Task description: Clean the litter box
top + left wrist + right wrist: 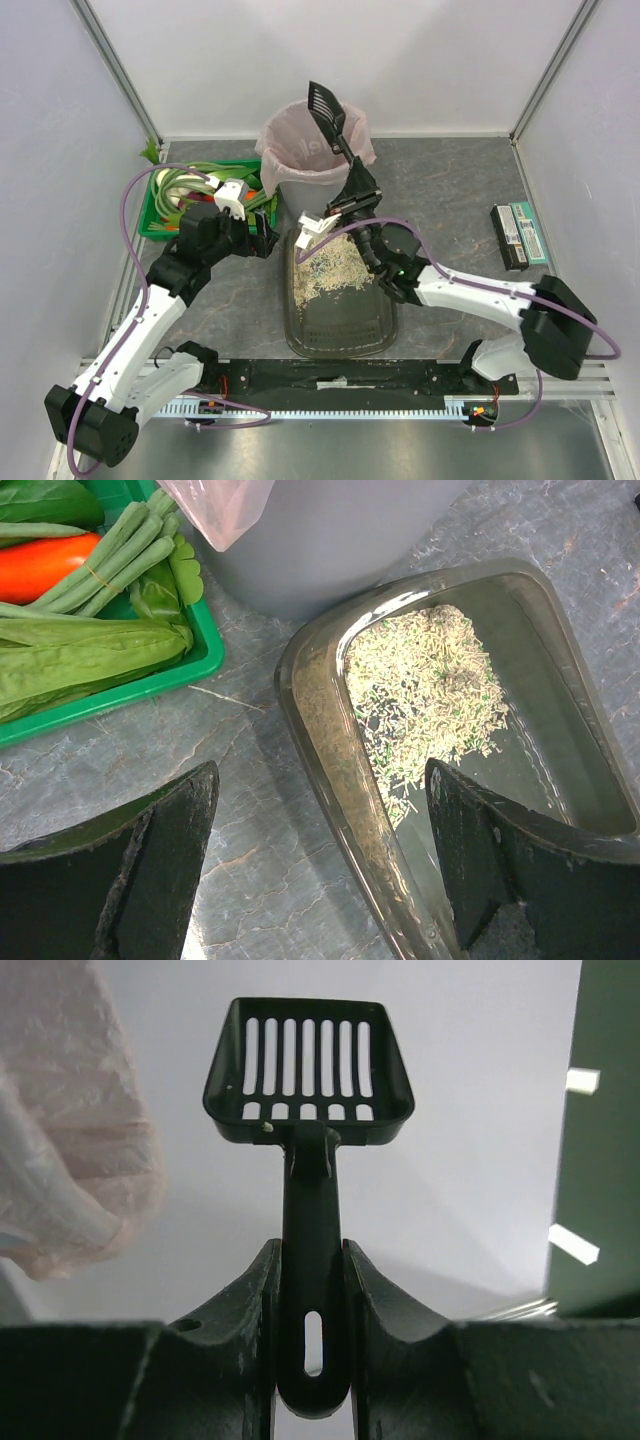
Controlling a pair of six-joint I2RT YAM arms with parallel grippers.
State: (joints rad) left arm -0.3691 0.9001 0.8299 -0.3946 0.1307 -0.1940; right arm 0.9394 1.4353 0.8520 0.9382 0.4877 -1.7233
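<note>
Olive-grey plastic litter box (338,305), set lengthwise at the middle of the counter (450,190) towards its near edge; beige litter (335,268) is gathered at its far end. Left gripper (322,780): spread wide and holding nothing, held in the air to the left of the box's far end. Right gripper (312,1260): clamped on the handle of a black slotted scoop (310,1060), which is raised over the bin. Grey bin (300,165), pink-bagged, is stood at the far edge. Green crate (160,205) of vegetables is kept at the far left corner.
</note>
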